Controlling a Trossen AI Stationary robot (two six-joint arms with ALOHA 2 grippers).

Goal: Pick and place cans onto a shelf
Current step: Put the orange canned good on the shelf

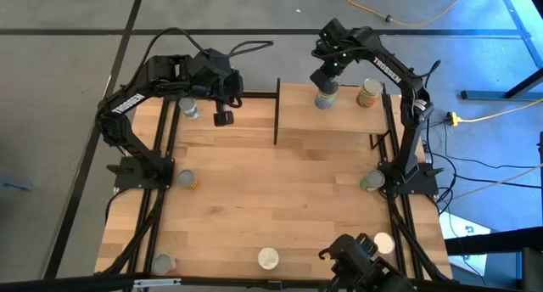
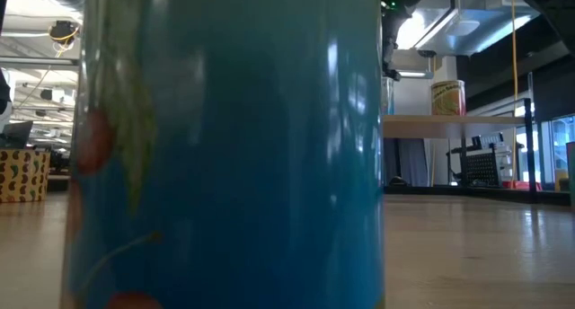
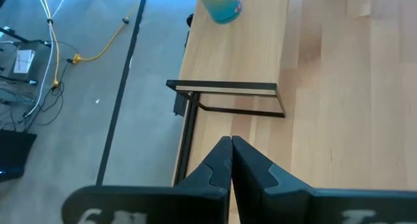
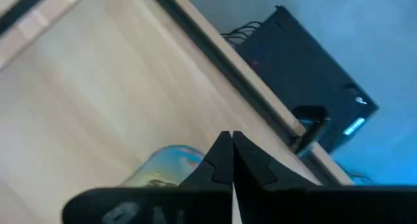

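Note:
The shelf [image 1: 339, 122] is the raised board at the table's far right. On it stand a blue-labelled can [image 1: 326, 99] and a yellow can [image 1: 368, 93]. My right gripper [image 4: 229, 149] is shut and points steeply down just over the blue can [image 4: 166, 164]. My left gripper [image 3: 231, 149] is shut and hangs above the table's far left, beside the shelf's left post [image 1: 277, 114]; nothing is between its fingers. Other cans stand on the tabletop: one at the far left [image 1: 188, 110], one at the left side [image 1: 186, 180], a green one at the right side [image 1: 371, 182]. My right gripper has its shut fingertips [image 4: 221, 152] by the top edge of the blue can [image 4: 186, 155], coming from above. The fingers hide the spot, so I cannot tell whether they touch the can. The can stands upright on the shelf.
Three more cans stand along the near edge [image 1: 268, 258] [image 1: 161, 263] [image 1: 383, 241]. One blue can [image 2: 225, 147] fills most of the low view. Thin black posts [image 1: 386, 114] frame the shelf. The middle of the tabletop [image 1: 280, 199] is bare wood.

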